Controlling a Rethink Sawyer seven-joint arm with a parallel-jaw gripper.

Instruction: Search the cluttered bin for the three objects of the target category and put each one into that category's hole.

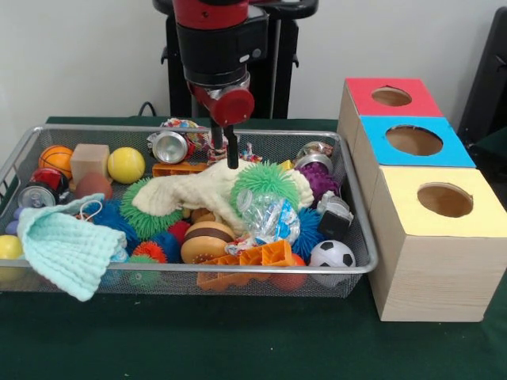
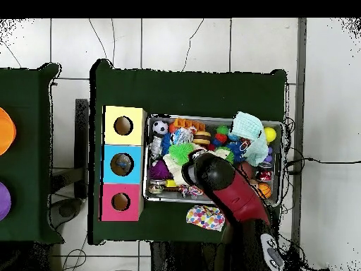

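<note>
Toys fill the wire bin (image 1: pixel 79 131) on the green table. The claw (image 1: pixel 224 158) hangs wide open and empty over a soft cream cloth (image 1: pixel 194 192), easy to pinch anywhere.

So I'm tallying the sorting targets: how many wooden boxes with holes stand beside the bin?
3, in a row along one short side of the bin: the red-topped box farthest from the front camera, the blue-topped box in the middle, the yellow-topped box nearest. None looks hidden.
</note>
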